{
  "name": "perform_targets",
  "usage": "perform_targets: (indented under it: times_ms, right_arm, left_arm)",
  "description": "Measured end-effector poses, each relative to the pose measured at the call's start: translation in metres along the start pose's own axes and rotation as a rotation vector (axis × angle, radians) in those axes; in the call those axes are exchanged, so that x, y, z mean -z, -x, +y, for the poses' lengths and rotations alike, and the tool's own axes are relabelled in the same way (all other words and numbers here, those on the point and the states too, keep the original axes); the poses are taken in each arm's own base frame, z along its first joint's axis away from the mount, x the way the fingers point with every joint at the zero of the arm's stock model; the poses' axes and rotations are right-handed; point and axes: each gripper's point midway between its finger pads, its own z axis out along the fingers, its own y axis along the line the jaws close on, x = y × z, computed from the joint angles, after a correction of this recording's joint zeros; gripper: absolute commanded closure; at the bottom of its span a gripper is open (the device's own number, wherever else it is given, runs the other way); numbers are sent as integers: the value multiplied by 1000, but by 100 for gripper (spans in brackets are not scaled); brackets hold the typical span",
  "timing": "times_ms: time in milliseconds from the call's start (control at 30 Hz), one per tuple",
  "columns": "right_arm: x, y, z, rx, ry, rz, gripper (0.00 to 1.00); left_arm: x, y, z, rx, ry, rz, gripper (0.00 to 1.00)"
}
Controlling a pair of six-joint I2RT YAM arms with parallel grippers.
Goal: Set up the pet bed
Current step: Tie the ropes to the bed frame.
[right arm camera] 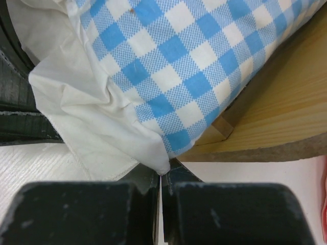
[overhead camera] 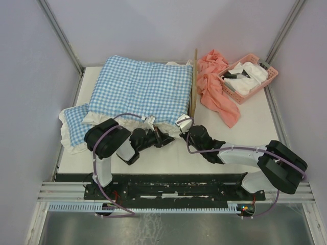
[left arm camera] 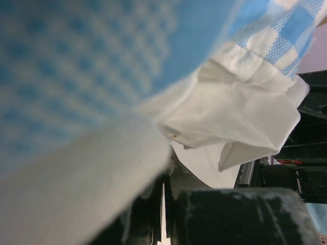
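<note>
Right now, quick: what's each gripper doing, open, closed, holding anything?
Left gripper: closed, pinching the white frill of the checked cushion.
Right gripper: closed, pinching the same frill.

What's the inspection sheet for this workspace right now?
Surface: white table, back half largely covered.
Job's things: pet bed, only its wood rail shows beside the checked cushion lying on it.
Clutter: small checked pillow at left; pink cloth and pink basket with white items at right.
Grippers: left pincer and right pincer both shut on the cushion's white frill.
Cables: purple cables looped along both arms.
Surroundings: plain walls, metal posts.
</note>
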Motion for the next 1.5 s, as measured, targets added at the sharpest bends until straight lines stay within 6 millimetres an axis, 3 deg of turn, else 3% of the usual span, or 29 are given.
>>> perform_targets:
  times_ms: [167,333,433,600,733,1067,1367,1433,1500]
  right_arm:
    - [-2,7,-1,-4,-3,-8,98]
    - [-2,3,-1,1,-1,6,98]
    - [-2,3,-1,-1,0,5,98]
    - [-3,3,-2,-13,4,4,98]
    - [-4,6,-3,-31,7,-7,98]
    - [-8,6,-2,-64,33,-11,98]
    - [-9,9,-1,-77,48,-26,98]
    - [-9,10,-1,-79,50,-29,98]
    - [-9,10,-1,-82,51,-29,98]
  left_arm:
    - [3,-4,2,-4,14,-5,76]
    - [26,-13,7,-46,74,-10,60]
    - [40,-13,-5,-146,102,-37,56]
    - [48,10,-53,-440,71,-148,52]
    - [52,27,-64,-678,59,-182,49]
    - [46,33,-43,-1326,87,-58,43]
    - [28,37,-28,-1580,115,-33,38]
    - [24,37,-24,-1612,126,-29,42]
    - [18,41,-25,-1633,131,-40,52]
